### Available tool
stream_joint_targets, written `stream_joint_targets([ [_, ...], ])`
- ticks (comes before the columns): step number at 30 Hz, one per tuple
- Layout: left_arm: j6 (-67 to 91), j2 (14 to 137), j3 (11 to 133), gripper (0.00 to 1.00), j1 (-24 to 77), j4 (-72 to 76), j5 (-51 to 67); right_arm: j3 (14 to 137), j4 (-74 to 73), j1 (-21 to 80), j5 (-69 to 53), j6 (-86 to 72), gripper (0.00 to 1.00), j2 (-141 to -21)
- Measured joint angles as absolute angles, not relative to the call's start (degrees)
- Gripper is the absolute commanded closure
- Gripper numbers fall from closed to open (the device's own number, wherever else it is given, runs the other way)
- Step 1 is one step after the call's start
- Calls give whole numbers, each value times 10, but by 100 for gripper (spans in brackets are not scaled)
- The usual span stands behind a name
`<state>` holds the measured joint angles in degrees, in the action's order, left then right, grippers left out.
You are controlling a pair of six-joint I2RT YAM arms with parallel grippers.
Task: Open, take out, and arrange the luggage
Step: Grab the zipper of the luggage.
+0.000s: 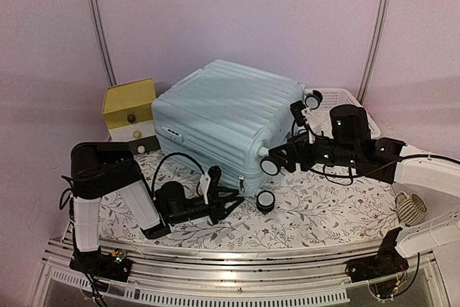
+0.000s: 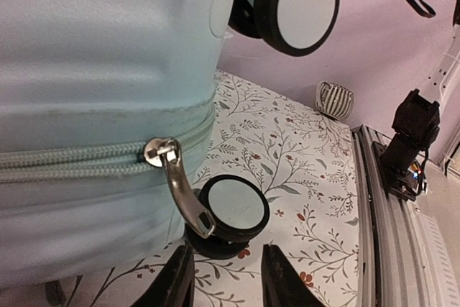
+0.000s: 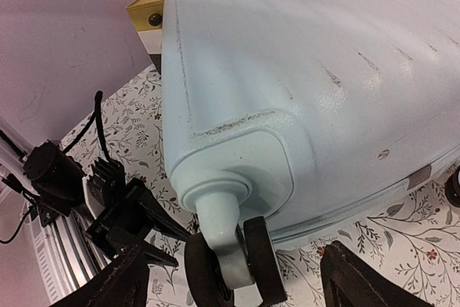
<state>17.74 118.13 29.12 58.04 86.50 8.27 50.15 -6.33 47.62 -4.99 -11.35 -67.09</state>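
Luggage (image 1: pixel 230 124) zipped shut, left claw (image 2: pixel 224 258) parted near zipper pull (image 2: pixel 181 188)

Suitcase (image 1: pixel 226 116): lying flat on the flowered cloth (image 1: pixel 323 213), wheels facing right.
Left gripper (image 1: pixel 238 201): down low at the suitcase's near side, fingers parted.
Right gripper (image 1: pixel 279 157): right up at a near wheel (image 1: pixel 269 165).
Yellow box (image 1: pixel 131 116): back left, beside the suitcase.
Basket (image 1: pixel 345 102): white, back right.

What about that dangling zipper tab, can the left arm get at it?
Probably yes. The zipper tab hangs free from the luggage just ahead of the left tool, whose fingers stand apart; only a wheel sits close behind it.
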Motion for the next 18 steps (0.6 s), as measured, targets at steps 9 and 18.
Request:
stream_joint_targets([
  [9, 192, 1190, 302, 63, 569, 881, 101, 502, -63, 476, -50, -116, 16, -671],
  [18, 216, 1211, 335, 91, 547, 884, 116, 502, -64, 476, -50, -116, 16, -671],
])
